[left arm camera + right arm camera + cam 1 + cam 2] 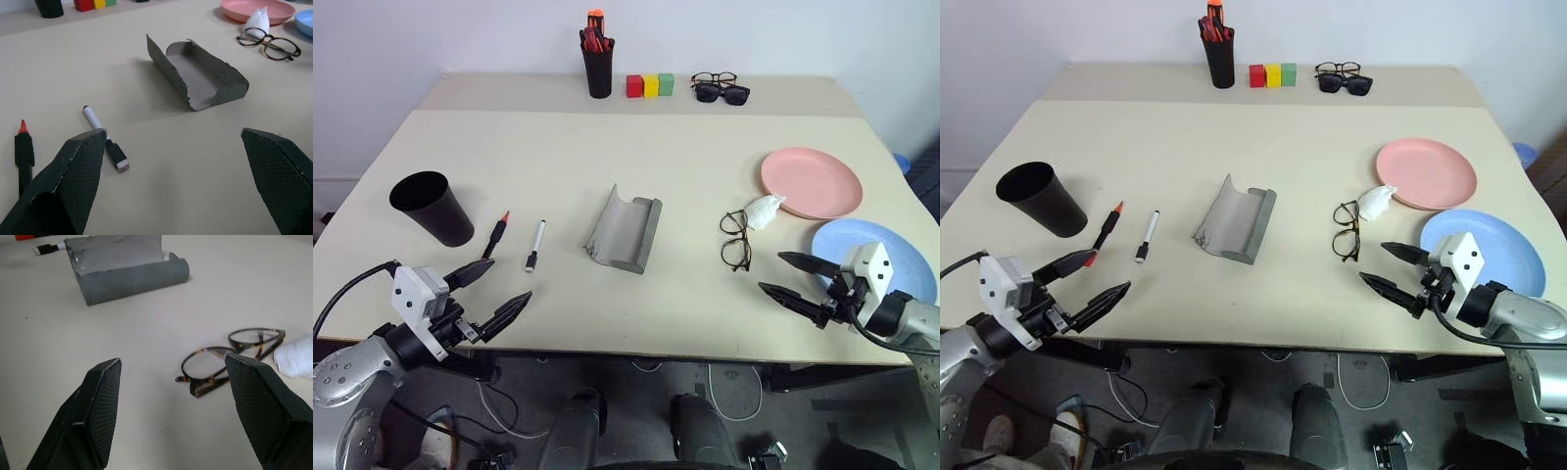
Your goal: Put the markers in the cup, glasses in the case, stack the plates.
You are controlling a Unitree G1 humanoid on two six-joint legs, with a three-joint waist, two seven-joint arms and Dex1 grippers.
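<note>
Nearest me, both sets of black fingers are spread and holding nothing: the left gripper (497,291) at seven o'clock, the right gripper (795,278) at four; just beyond lie the black red-tipped marker (496,235) and white black-capped marker (535,246), the wide black plastic cup (432,208) at nine, the open grey felt case (625,231) centre, thin tortoiseshell-framed glasses (735,238) beside it; light blue plate (871,257), then pink plate (811,182), rest on the beige table (607,147) at two.

We see the left gripper (494,291) at the near left, fingers spread wide and pointing inward to the right. The right gripper (795,278) at the near right points left, fingers apart, holding nothing.
</note>
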